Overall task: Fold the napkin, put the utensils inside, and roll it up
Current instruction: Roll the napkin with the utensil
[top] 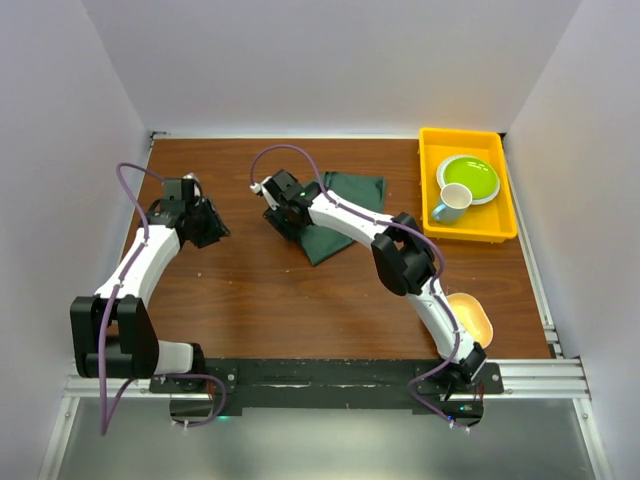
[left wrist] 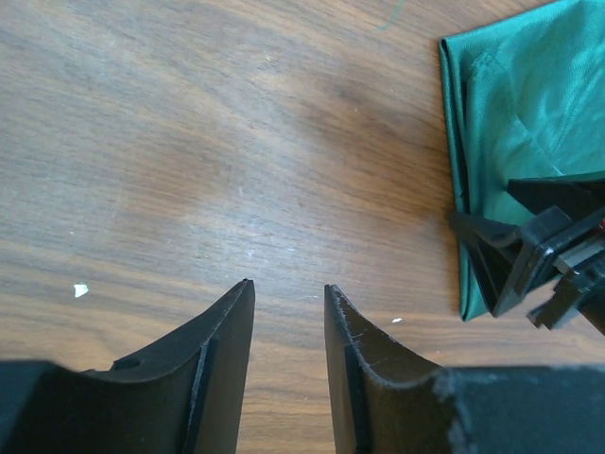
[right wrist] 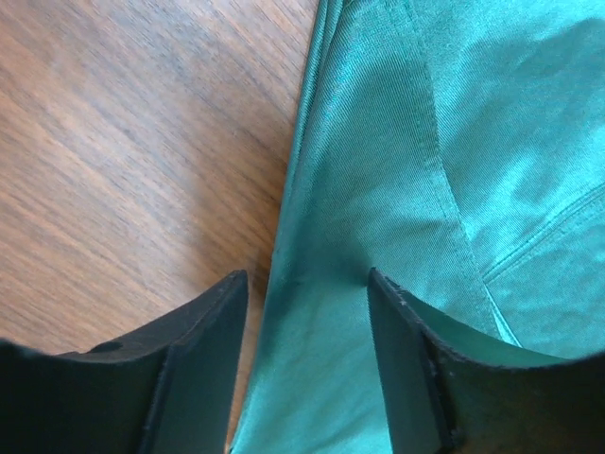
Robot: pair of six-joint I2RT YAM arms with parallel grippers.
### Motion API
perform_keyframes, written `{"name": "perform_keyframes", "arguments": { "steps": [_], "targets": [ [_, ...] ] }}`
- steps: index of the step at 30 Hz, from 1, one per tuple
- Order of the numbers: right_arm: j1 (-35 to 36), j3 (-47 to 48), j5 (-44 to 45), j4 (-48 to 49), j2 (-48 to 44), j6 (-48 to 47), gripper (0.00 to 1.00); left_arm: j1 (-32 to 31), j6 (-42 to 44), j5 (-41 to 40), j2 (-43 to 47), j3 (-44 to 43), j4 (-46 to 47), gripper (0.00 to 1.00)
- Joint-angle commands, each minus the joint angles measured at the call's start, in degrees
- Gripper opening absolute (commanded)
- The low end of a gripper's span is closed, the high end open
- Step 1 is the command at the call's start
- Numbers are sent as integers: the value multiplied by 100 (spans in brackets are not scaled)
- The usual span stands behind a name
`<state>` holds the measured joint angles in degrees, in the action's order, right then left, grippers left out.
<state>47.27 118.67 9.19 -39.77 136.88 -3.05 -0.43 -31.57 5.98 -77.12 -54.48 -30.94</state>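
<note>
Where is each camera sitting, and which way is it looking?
Top: above and behind, looking down at the brown wooden table; the white left arm and right arm show.
Left wrist: on the left gripper, facing the table; its two black fingers show.
Right wrist: on the right gripper, facing the dark green cloth napkin; its fingers show.
Shared: all three see the napkin.

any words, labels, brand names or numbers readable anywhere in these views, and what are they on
None: no readable text shows in any view.
The napkin, yellow tray, green plate, cup, table, left gripper and right gripper all show plain surfaces with no lettering, label or number.
</note>
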Motion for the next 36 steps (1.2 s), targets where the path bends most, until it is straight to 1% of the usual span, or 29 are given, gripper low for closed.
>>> {"name": "perform_keyframes", "arguments": {
  "steps": [1, 10, 14, 15, 17, 19, 20, 22, 23, 24, 25, 26, 27, 29, 31, 33, 36],
  "targets": [
    [-86, -151, -207, 241, 76, -3, 54, 43, -68, 316, -5, 69, 228, 43],
    [-244, -714, -356, 417, 102, -82, 42, 43, -393, 1168, -391, 183, 605, 51],
    [-270, -775, -471, 391, 164, -64, 31, 43, -683, 1747, -716, 288, 913, 52],
    [-262, -775, -549, 391, 155, -56, 28, 164, -875, 1845, -777, 315, 1088, 53],
    [-262, -802, -611, 382, 137, -47, 27, 166, -1287, 2238, -1023, 420, 1361, 54],
    [-262, -793, -681, 382, 85, -47, 24, 174, -1605, 2451, -1286, 499, 1853, 54],
    [-270, -776, -717, 373, 85, -38, 22, 166, -1963, 2591, -1383, 526, 2020, 55],
    [-271, -758, -813, 356, 32, -29, 19, 166, -2387, 2768, -1638, 631, 2617, 56],
    [-279, -758, -840, 347, 6, -20, 18, 166, -2780, 2882, -1744, 649, 2837, 56],
    [-271, -758, -857, 347, -3, -12, 16, 157, -2958, 2935, -1841, 666, 3318, 56],
    [-271, -758, -901, 347, -21, -3, 13, 122, -3117, 2970, -2024, 632, 3470, 57],
    [-288, -758, -893, 330, -64, 6, 12, 96, -3344, 2997, -2104, 597, 3567, 61],
    [-279, -758, -936, 329, -82, 15, 10, 87, -3408, 2988, -2183, 483, 3725, 63],
    [-297, -793, -1086, 347, -126, 41, 6, -89, -3539, 2936, -2421, 333, 3744, 66],
    [-306, -784, -1104, 338, -144, 50, 2, -211, -3689, 2935, -2622, 262, 3919, 75],
    [-314, -793, -1130, 329, -205, 68, 0, -300, -3891, 2883, -2755, 254, 4147, 79],
    [-350, -740, -1148, 312, -258, 85, 0, -440, -3962, 2769, -3036, 149, 4253, 79]
  ]
}}
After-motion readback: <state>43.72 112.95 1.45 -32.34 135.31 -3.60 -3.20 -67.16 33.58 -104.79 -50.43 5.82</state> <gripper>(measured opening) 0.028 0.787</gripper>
